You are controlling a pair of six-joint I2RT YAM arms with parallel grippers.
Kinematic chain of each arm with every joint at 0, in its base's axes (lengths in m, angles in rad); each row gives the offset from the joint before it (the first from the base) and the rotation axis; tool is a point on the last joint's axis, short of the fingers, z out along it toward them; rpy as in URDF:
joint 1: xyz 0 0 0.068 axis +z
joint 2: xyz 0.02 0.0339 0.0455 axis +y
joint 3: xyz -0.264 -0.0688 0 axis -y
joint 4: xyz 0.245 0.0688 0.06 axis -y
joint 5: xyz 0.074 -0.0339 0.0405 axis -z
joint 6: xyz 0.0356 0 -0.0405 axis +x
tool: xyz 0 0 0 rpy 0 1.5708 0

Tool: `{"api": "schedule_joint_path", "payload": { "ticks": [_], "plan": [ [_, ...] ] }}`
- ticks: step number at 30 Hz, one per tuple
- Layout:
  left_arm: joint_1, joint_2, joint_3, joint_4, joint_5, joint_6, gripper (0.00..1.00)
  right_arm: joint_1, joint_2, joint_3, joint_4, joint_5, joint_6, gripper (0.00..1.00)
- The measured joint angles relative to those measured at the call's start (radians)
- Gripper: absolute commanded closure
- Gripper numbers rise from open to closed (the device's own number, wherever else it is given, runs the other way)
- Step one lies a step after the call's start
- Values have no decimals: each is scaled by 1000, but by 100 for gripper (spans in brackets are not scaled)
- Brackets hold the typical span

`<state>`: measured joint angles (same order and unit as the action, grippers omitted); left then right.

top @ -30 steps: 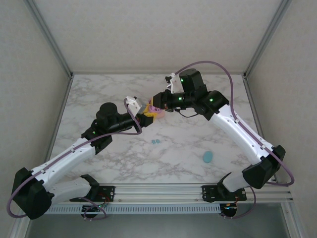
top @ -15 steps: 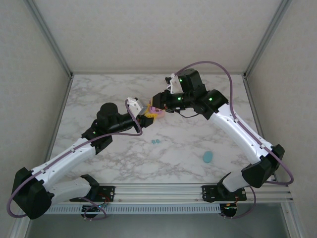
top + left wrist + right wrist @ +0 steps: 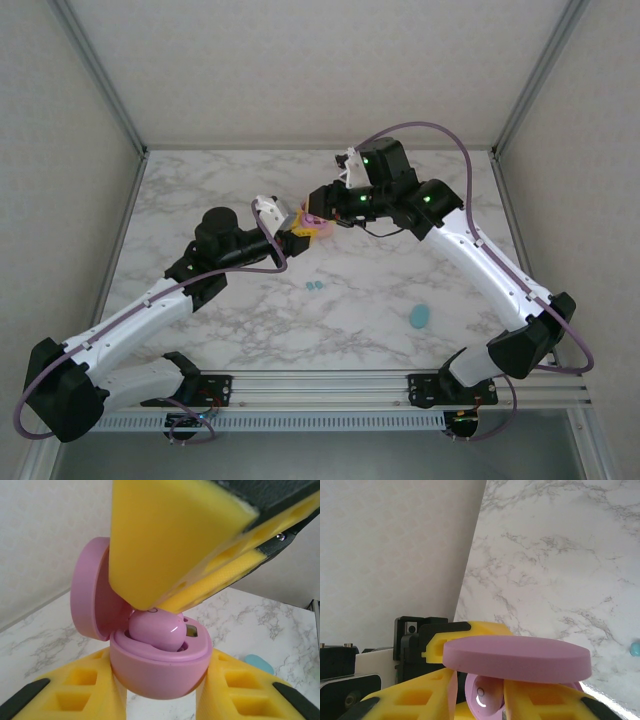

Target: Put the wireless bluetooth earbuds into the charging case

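Our left gripper (image 3: 160, 692) clamps the open pink case (image 3: 150, 672). Our right gripper (image 3: 481, 697) flanks the glossy pink earbud (image 3: 155, 630) seated inside it; we cannot tell if it grips.

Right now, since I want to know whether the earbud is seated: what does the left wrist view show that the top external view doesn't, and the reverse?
Left wrist adds: a purple earbud resting in the well of the purple charging case, the lid hinged back, the right claw just above it. Top external adds: two teal earbuds lying loose, apart from both arms. Both: that case gripped by the left claw, and a teal case on the marble table.
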<state>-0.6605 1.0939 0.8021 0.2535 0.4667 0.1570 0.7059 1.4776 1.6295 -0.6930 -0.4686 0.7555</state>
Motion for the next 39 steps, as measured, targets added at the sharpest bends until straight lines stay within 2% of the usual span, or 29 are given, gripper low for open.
{"api": "schedule_joint_path", "payload": {
  "ticks": [6,14,20,24,29,34,39],
  "plan": [
    [0,0,-2,14,-6,-4,67,0,-8,1,6,-1,-5,62],
    [0,0,-3,66,-13,-8,67,0,-89,-1,-5,25,-19,61],
    [0,0,-3,66,-7,-14,67,-10,-201,-33,6,195,-35,53],
    [0,-1,-3,58,8,-16,66,-56,-175,11,-22,257,-37,51],
    [0,-12,-3,51,21,-23,66,-85,-40,82,-23,227,-34,47],
    [0,-26,-3,48,22,-30,67,-87,106,169,-49,129,-37,45],
    [0,-28,-3,49,17,-47,66,-87,121,146,-52,31,-38,43]
  ]
}}
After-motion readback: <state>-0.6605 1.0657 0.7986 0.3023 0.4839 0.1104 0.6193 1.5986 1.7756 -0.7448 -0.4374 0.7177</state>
